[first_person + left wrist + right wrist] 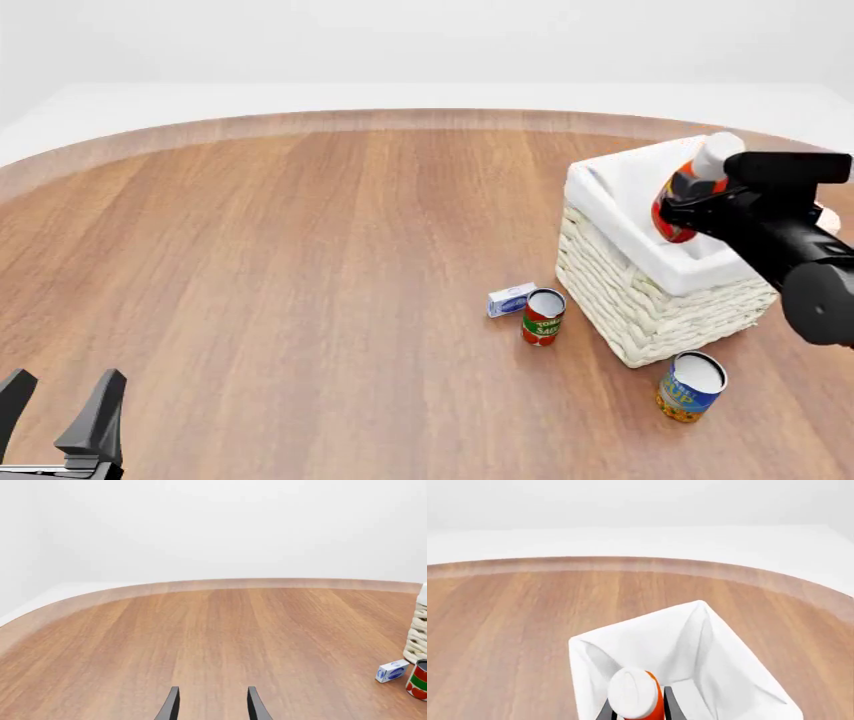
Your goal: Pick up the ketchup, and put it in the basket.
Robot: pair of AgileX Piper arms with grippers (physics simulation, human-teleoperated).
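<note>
The ketchup [671, 225], a red-orange bottle with a white cap, hangs tilted over the open top of the basket [627, 300]. My right gripper [691, 198] is shut on its upper body. The right wrist view looks down on the ketchup [632, 692] held in the right gripper [637, 711], with the white cloth lining of the basket [707, 645] right under it. The bottle's lower part is hidden there. My left gripper [60, 405] stays open and empty low at the table's near left, far from the basket. Its fingers [172, 707] frame bare wood.
A red-and-green labelled can [542, 316] and a small blue-and-white box [511, 299] stand just left of the basket. A blue-and-yellow can [691, 385] stands in front of it. The left wrist view catches the box [391, 670], the can [419, 680] and the basket's woven wall [417, 640].
</note>
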